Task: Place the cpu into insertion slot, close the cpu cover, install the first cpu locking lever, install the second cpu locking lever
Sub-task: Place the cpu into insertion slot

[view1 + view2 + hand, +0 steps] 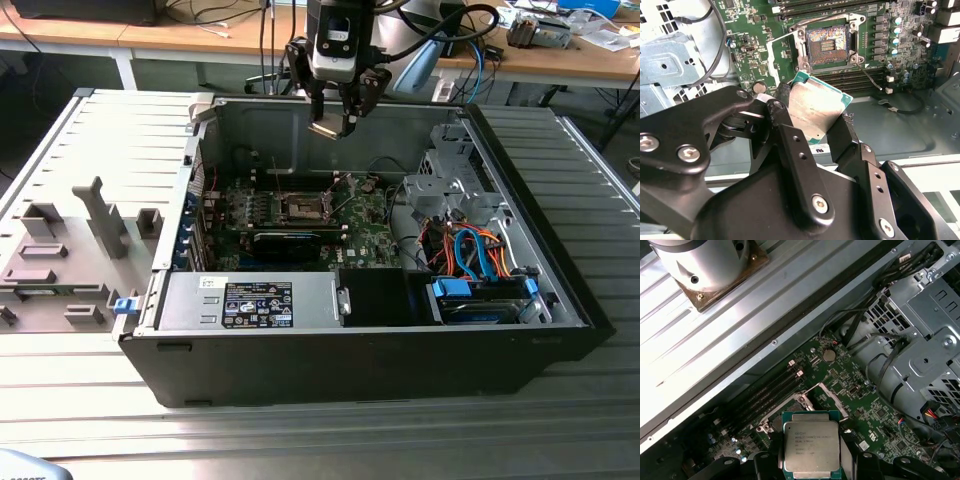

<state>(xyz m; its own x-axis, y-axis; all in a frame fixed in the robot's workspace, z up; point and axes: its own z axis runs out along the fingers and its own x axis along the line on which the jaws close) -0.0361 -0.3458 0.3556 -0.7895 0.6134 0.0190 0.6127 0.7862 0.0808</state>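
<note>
We see the gripper (pixel 330 122) up over the open computer case (pixel 350 370), jaws pinching the cpu (pixel 812 112) by two opposite edges. The cpu hangs in the air, tilted, well apart from the insertion slot (pixel 827 45), which sits bare on the green board (pixel 765 30) below. The case rests on the ribbed tabletop (pixel 300 440).

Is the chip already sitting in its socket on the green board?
No, in the second wrist view the gripper holds the cpu apart from the insertion slot, whose dark centre lies bare.
</note>
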